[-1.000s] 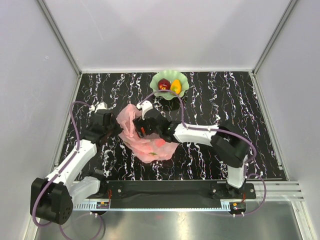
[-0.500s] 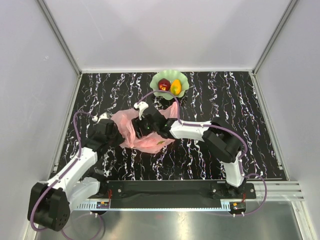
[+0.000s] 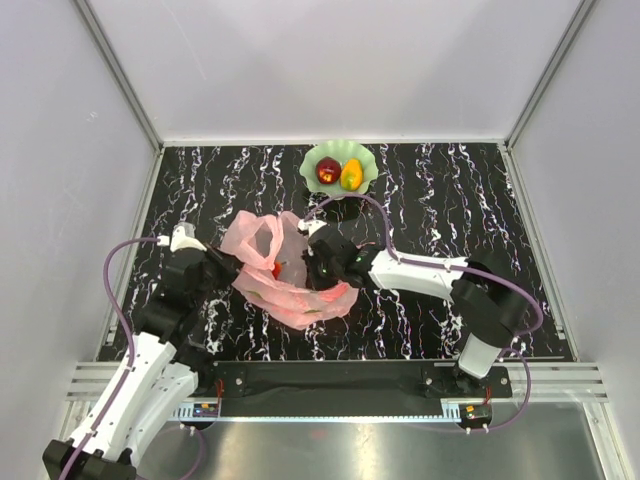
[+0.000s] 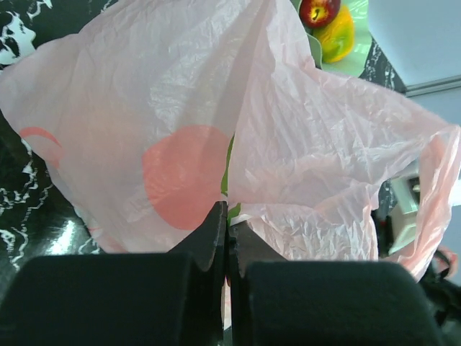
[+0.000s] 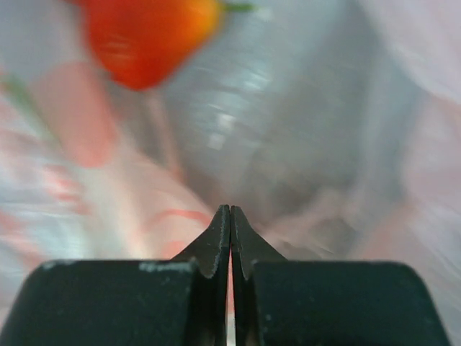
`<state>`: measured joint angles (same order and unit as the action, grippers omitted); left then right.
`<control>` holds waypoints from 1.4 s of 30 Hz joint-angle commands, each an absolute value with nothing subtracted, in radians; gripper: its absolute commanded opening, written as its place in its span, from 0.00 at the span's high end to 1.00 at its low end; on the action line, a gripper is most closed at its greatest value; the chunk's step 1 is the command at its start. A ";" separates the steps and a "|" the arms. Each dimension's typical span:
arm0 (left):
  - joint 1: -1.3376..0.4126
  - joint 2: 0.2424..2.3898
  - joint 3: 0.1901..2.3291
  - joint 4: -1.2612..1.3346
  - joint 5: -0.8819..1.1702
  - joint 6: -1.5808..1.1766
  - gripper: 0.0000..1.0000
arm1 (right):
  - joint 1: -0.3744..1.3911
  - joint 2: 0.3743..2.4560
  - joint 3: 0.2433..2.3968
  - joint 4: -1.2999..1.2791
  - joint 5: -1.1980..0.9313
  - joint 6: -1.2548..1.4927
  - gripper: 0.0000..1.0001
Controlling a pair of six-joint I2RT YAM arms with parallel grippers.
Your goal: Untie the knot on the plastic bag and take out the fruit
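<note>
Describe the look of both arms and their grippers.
Both arms have white links and black joints: left arm, right arm. A purple cable loops along each. The left gripper and right gripper have black fingers tapering to wedge tips.

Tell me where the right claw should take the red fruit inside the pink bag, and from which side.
Across the red fruit's rounded body, clear of its green stem, likely entering from the right through the plastic bag's mouth, where the right claw sits shut. The left claw pinches the bag's left side, holding it up. Open the claw first.
</note>
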<state>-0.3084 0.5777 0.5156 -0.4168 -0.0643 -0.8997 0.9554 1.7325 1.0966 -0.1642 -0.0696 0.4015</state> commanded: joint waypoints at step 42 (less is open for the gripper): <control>-0.436 0.359 0.196 0.026 0.029 -1.129 1.00 | 0.573 1.247 1.248 -0.395 -0.190 0.222 1.00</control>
<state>-0.4294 0.4397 0.1699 0.0784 0.0444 -1.1965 0.5102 1.2758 1.3094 -0.5167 -0.0032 0.2466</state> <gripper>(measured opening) 0.008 0.009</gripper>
